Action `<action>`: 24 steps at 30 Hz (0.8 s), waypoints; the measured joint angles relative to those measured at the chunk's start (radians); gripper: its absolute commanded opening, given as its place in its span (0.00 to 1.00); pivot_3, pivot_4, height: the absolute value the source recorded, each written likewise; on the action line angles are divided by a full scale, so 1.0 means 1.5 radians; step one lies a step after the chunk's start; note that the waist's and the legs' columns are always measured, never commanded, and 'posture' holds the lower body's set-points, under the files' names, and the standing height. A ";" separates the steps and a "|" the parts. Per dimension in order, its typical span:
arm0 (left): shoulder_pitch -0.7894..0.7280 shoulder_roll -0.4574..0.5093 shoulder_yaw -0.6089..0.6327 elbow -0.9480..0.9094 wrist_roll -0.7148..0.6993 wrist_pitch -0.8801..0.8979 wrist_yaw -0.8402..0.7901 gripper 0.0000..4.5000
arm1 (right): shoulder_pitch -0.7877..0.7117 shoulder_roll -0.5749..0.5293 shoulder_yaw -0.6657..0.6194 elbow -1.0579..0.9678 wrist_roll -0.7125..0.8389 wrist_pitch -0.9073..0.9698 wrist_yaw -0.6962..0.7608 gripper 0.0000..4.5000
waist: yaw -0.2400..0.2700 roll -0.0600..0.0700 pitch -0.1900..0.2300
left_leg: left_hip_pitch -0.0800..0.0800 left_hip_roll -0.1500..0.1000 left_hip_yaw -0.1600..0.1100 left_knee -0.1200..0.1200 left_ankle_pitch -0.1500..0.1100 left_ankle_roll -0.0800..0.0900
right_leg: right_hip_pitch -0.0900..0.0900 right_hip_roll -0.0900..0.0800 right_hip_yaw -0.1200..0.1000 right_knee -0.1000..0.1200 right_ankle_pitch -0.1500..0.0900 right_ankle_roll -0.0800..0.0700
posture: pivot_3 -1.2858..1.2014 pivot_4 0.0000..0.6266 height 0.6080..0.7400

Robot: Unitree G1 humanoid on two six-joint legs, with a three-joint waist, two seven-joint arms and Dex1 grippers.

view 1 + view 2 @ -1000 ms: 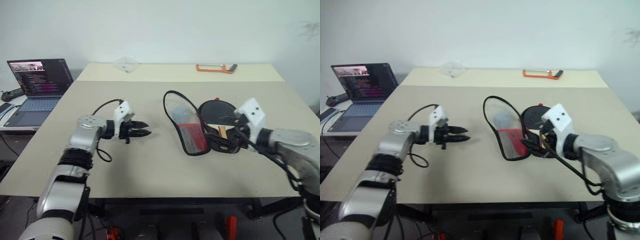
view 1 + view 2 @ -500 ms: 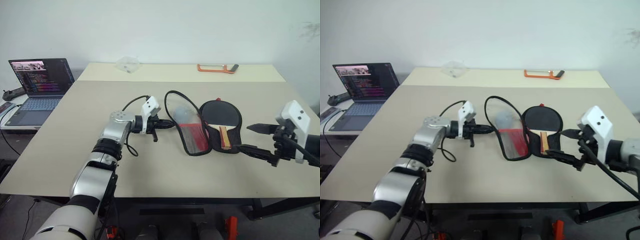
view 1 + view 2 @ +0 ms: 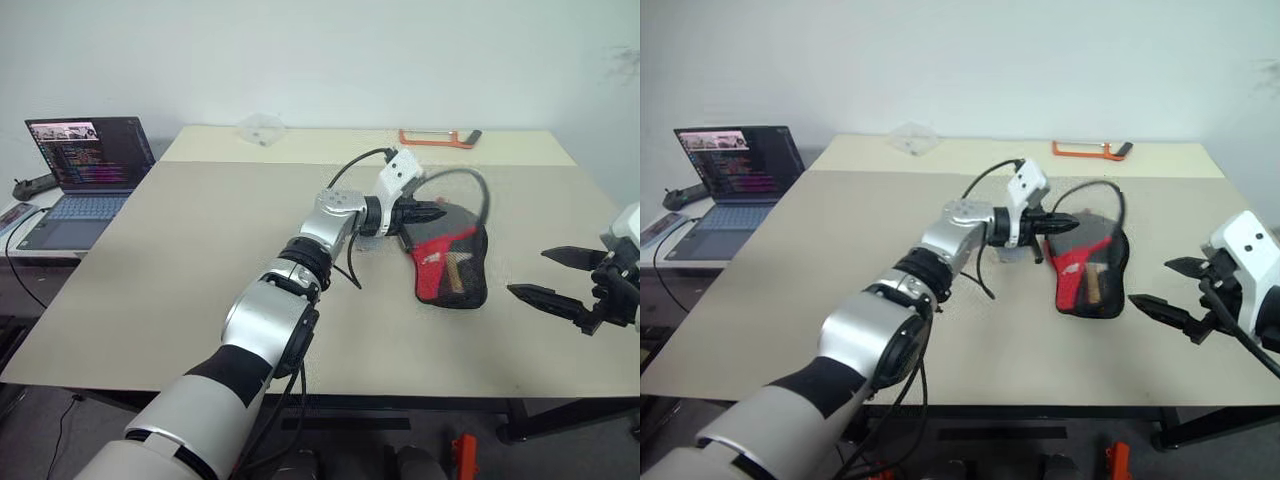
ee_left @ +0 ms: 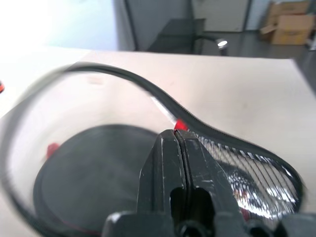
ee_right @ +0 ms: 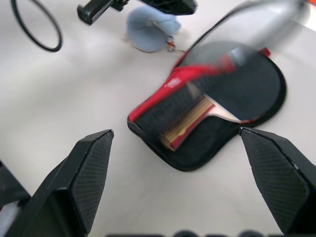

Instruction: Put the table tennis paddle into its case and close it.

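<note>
Case flap held half over the paddle, right gripper standing off.

Nearest, at the right edge, the right gripper [image 3: 563,278] hangs with fingers spread wide, holding nothing. Mid-table, the table tennis paddle [image 5: 237,84] lies in the case [image 3: 450,265]; the left gripper [image 3: 436,211], pinched tight, meets the case's raised flap. Far back lies an orange tool [image 3: 438,137]; a laptop [image 3: 80,175] sits far left.
</note>
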 measured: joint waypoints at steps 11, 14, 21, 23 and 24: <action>0.078 0.152 0.050 -0.041 -0.020 -0.039 -0.166 0.01 | -0.178 0.130 0.249 0.208 -0.150 -0.077 -0.173 1.00 | -0.015 0.000 0.000 | 0.001 0.000 0.000 0.000 0.002 -0.003 | 0.000 0.000 0.001 0.000 0.000 0.000 | 0.52 0.24 1.00; 0.122 0.225 0.057 -0.100 -0.036 -0.013 -0.242 0.01 | -0.259 0.198 0.321 0.343 -0.224 -0.130 -0.226 1.00 | -0.020 0.001 0.000 | 0.000 -0.001 0.000 0.000 0.002 -0.003 | -0.002 0.000 0.002 0.000 0.001 0.000 | 0.52 0.24 1.00; 0.239 0.352 0.075 -0.367 -0.106 0.145 -0.337 0.01 | -0.353 0.275 0.396 0.576 -0.305 -0.232 -0.212 1.00 | -0.016 0.001 0.000 | -0.004 -0.001 0.000 0.000 0.002 -0.003 | -0.005 -0.001 0.001 -0.001 0.001 0.000 | 0.52 0.24 1.00; 0.270 0.375 0.076 -0.443 -0.125 0.188 -0.340 0.01 | -0.367 0.280 0.408 0.626 -0.323 -0.252 -0.198 1.00 | -0.015 0.001 0.000 | -0.004 -0.001 -0.001 0.000 0.002 -0.003 | -0.005 -0.001 0.001 -0.001 0.001 0.000 | 0.52 0.24 1.00; 0.284 0.385 0.076 -0.477 -0.133 0.208 -0.339 0.01 | -0.374 0.281 0.415 0.652 -0.330 -0.264 -0.192 1.00 | -0.015 0.001 0.000 | -0.004 -0.001 -0.001 0.000 0.002 -0.003 | -0.005 -0.001 0.001 -0.001 0.001 0.000 | 0.52 0.24 1.00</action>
